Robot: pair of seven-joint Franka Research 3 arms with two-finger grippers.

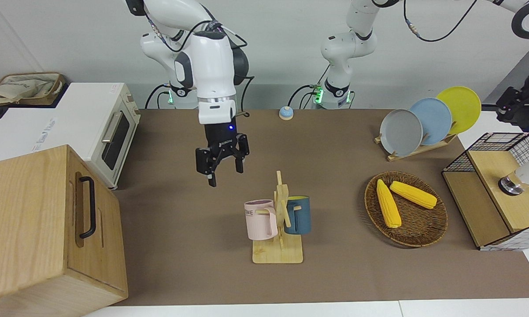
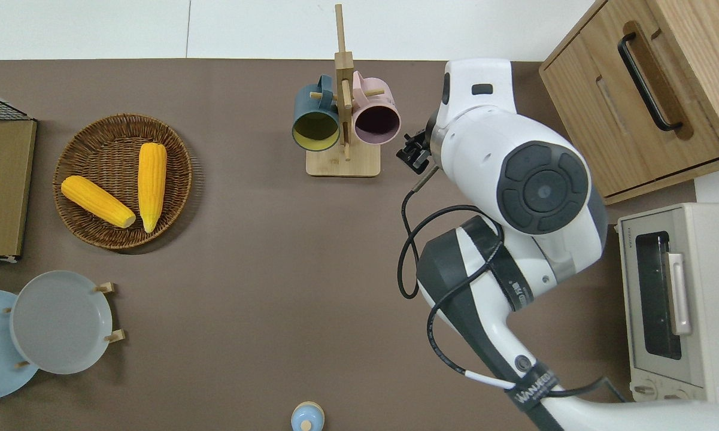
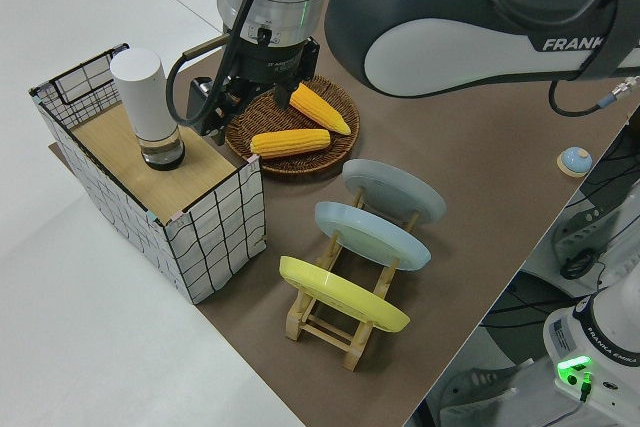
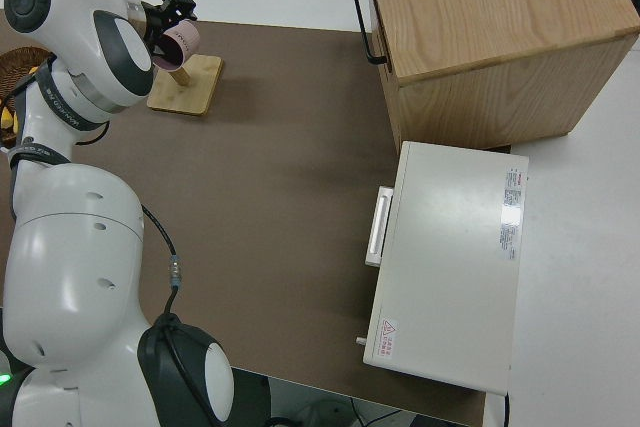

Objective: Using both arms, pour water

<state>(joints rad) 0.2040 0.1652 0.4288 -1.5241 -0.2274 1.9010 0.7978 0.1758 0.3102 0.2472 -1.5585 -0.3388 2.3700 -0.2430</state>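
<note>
Left gripper [image 3: 213,105] hangs at the left arm's end of the worktop [image 1: 180,229], close by the white cylinder bottle [image 3: 148,107] that stands upright on the wooden top of the wire-grid box [image 3: 150,172]. Bottle sits just beside the gripper; can't tell if there's contact, but the jaws are spread.

Mid-worktop: wooden mug rack [image 1: 281,229] w/ blue mug [image 1: 298,215] and pink mug [image 1: 260,219] hung on pegs either side of the post, mouths facing toward the robots in the overhead view. Pink mug is on the side toward the right arm's end.

Right gripper [image 1: 222,164] is empty, jaws spread, fingers pointing down, up in the air. Overhead view puts it over bare worktop just beside the pink mug, toward the right arm's end of the rack; not touching it.

Key relation, as a judgement: the pink mug lies sideways from the right gripper, toward the rack post, so the right arm is the nearer one for it, and the left arm for the bottle. Mug's long axis runs roughly horizontal on its peg, so the approach likely needs to come side-on.
</note>
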